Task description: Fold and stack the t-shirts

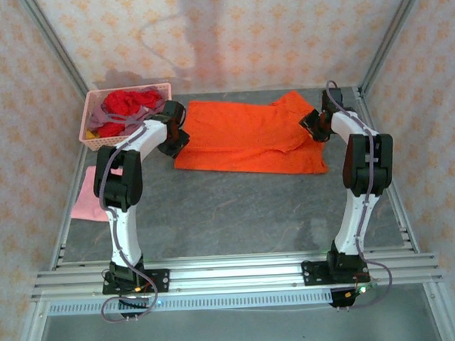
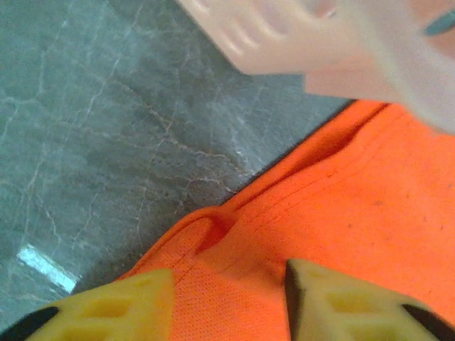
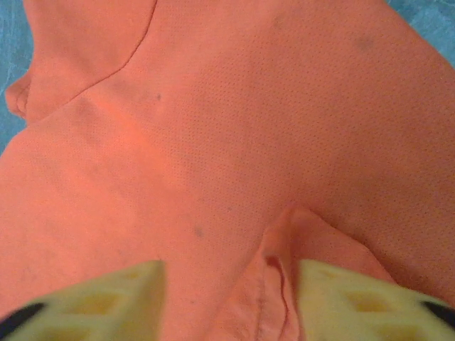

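Pale flowered walls are seen round a grey stone-look table (image 1: 237, 208). At the far middle of it the orange shirt (image 1: 249, 135) is laid out flat and wide, with one sleeve sticking up at the far right. A pink shirt (image 1: 85, 195) is lying at the left edge of the table. Red shirts (image 1: 126, 103) are heaped in the pink basket (image 1: 89, 124) at the far left corner.

The orange shirt is judged to be soft, thin and light. It would likely flop and wrinkle when lifted, and it should not break. It is best taken by an edge or a corner, with both sides pinched at once so that it can be folded over evenly. A hem or seam gives a thicker bit to hold.

The left gripper (image 2: 227, 280) is set over the left edge of the orange shirt, just beside the basket. Its yellow fingers (image 2: 135, 302) are spread apart, with the hem lying under the gap and nothing pinched. The right gripper (image 3: 231, 277) is set over the right side of the shirt, near the sleeve. It is spread apart too. A small raised ridge of cloth is seen in the gap, but it is not squeezed.
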Motion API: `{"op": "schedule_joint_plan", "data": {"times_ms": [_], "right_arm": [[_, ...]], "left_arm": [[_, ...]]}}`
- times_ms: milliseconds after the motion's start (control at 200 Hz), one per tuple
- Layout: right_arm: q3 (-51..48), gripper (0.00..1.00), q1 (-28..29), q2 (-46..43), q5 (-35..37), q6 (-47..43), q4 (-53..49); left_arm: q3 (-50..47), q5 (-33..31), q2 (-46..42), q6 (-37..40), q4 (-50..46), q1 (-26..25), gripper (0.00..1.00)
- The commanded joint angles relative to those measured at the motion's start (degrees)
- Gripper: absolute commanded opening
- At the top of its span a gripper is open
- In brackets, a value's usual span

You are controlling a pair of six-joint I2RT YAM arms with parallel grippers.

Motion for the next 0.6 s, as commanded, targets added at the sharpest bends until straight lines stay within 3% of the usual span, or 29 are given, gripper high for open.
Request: {"op": "schedule_joint_plan", "data": {"times_ms": [0, 130, 345, 485, 595], "right_arm": [[-0.58, 0.63, -0.54, -2.66, -0.61, -0.81, 1.53], [-4.78, 0.72, -0.47, -9.16, -0.63, -1.33, 3.96], [-17.8, 0.76, -0.54, -22.18, 6.07, -5.14, 5.57], [-27.2, 0.71, -0.5, -29.51, 9.55, -8.14, 5.02], [-31.97, 0.67, -0.53, -32.84, 11.89, -10.74, 1.44]], "left_arm": [[0.14, -0.43, -0.87, 0.84, -0.26, 0.73, 0.63], [-1.27, -0.8, -4.67, 2.37, 0.94, 0.55, 1.0], [-2.65, -1.45, -9.68, 7.04, 3.15, -2.2, 1.0], [0.43, 4.62, -5.58, 9.81, 3.7, -4.62, 0.92], [2.05, 5.85, -2.22, 9.63, 3.66, -5.34, 0.9]]}}
